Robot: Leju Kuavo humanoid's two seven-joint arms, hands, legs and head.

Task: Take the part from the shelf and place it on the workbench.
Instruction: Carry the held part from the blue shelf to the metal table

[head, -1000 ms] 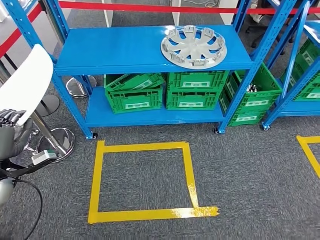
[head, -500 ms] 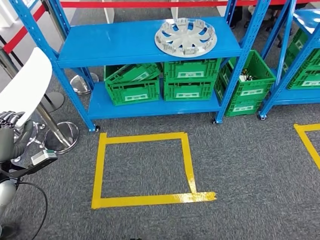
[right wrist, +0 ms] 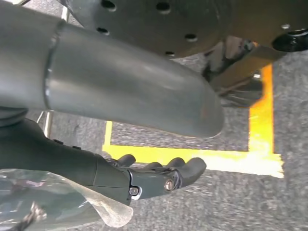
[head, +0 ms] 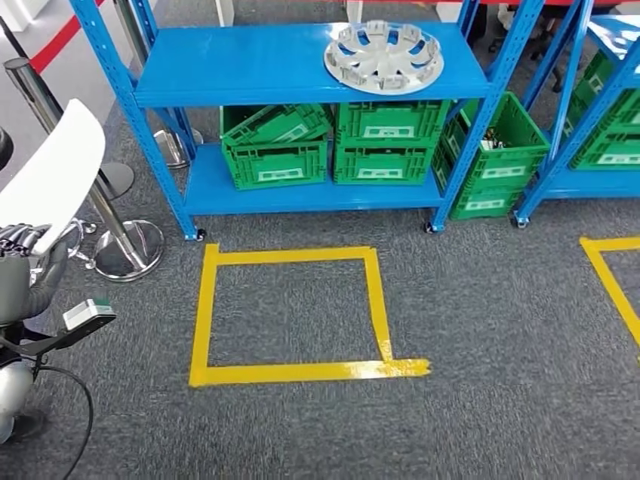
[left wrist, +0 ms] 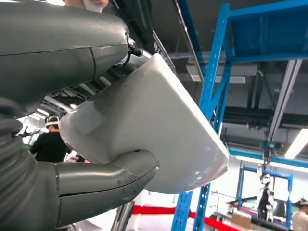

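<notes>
My left hand [head: 23, 268] sits at the left edge of the head view and grips a white curved part [head: 49, 180] that rises up and to the right from it. In the left wrist view the thick thumb [left wrist: 109, 178] and the fingers above it clamp the smooth white part [left wrist: 163, 134]. My right hand [right wrist: 145, 178] hangs over the grey carpet with its fingers stretched out and nothing in them. A silver wheel cover [head: 383, 57] lies on the top level of the blue shelf [head: 249, 65].
Green crates [head: 275, 150] fill the lower shelf level, and a second blue shelf [head: 604, 110] with more crates stands to the right. A yellow tape square [head: 290, 372] marks the carpet before the shelf. A chrome post base [head: 128, 248] stands at the left.
The whole picture has shifted: the shelf now sits higher and slightly further right, so the camera moved. My left hand still holds the white part the same way.
</notes>
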